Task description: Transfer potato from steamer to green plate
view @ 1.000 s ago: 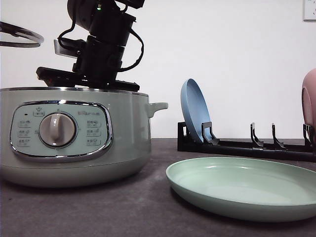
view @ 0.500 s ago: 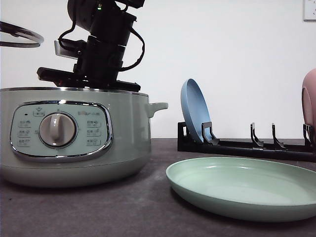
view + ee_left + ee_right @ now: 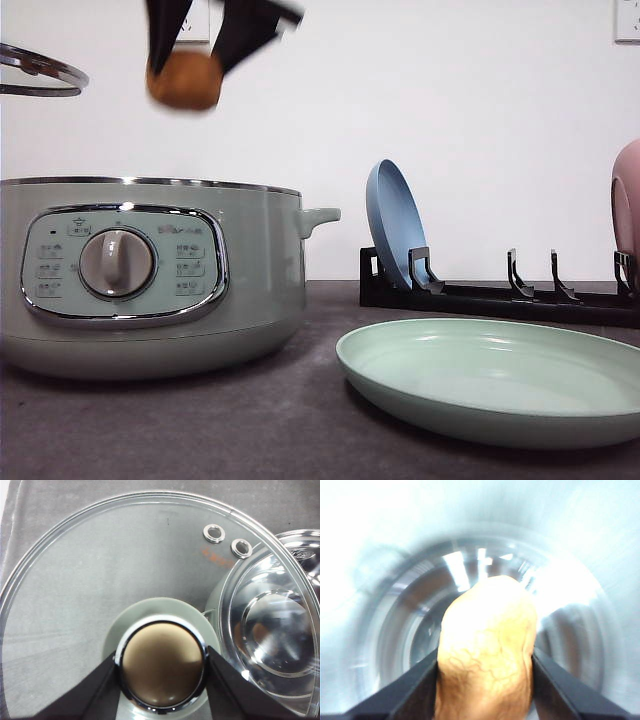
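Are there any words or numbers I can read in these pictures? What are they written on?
None can be read for sure.
Steamer control panel: a small logo above the dial and tiny button labels on both sides, all too small and blurred to read.
Glass lid: a faint orange mark near its two vent holes, too smudged to read.
Potato, green plate, blue plate: no writing visible.
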Controlling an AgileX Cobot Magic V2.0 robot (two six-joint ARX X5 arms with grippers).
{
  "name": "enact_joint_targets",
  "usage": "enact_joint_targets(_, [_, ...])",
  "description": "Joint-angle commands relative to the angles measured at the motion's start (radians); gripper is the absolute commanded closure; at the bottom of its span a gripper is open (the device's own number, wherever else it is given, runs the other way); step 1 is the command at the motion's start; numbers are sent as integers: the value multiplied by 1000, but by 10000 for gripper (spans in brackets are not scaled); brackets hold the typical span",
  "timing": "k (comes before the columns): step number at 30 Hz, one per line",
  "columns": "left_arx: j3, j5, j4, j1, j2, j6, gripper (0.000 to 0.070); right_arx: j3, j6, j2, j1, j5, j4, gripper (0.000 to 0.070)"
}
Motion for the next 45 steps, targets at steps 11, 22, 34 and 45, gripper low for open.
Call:
enact_joint_targets(11, [27, 20, 34, 1, -10, 9, 699, 23, -24, -204, -101, 0, -186, 516])
enact_joint_targets(22, [27, 37, 36, 0, -10, 8, 699, -368, -25, -512, -183, 0, -96, 516])
enact_joint_targets(34, [27, 78, 37, -23, -10, 8, 699, -1055, 94, -866, -223, -4, 212, 517])
enact_joint_targets(45, [27, 81, 36, -60, -10, 8, 699, -1395, 265, -890, -221, -27, 470, 517])
